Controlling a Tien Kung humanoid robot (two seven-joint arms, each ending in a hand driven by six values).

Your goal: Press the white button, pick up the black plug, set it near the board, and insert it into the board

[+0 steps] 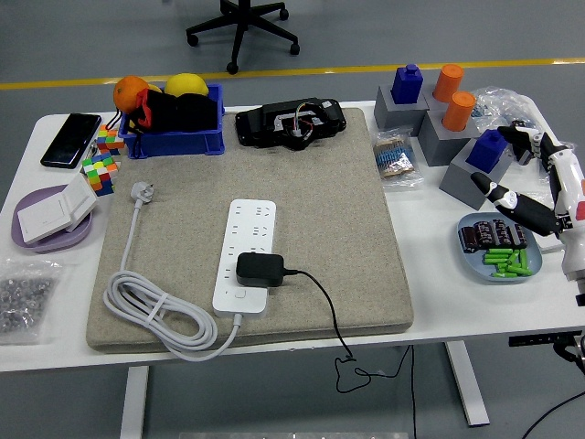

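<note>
Judging by how things lie, the last step reads as done or nearly so: black plug (pixel 260 269) sits on the white board (pixel 247 255), on its near sockets, just above the white button (pixel 239 294) at the board's near end. Plug body lies flat and square to the board; whether the pins are fully home cannot be told from this view. Plug's black lead runs off to the right of the board and drops over the table (pixel 430 274) edge.

Right hand (pixel 530 183) is well to the right of the board, off the grey mat (pixel 347 229), over the table's right margin. Fingers spread and loose, holding nothing; thumb points back toward the board, above a blue dish (pixel 471 261) of green and dark cells. Left hand not in view.

Board's own white cable (pixel 146 306) coils to its left, its plug (pixel 141 192) lying free on the mat further left and away, connected to nothing.

Other items, all apart from the board:
- blue bin (pixel 174 137), beyond it and to the left
- black device (pixel 291 122), beyond it
- grey blocks (pixel 439 114) with blue and orange pegs, beyond and right

Judgement on next move: little is left. If seating is doubtful, the hand would need to come across the mat and press straight down on the plug top, keeping clear of the lead. Otherwise, only parking the arm.
</note>
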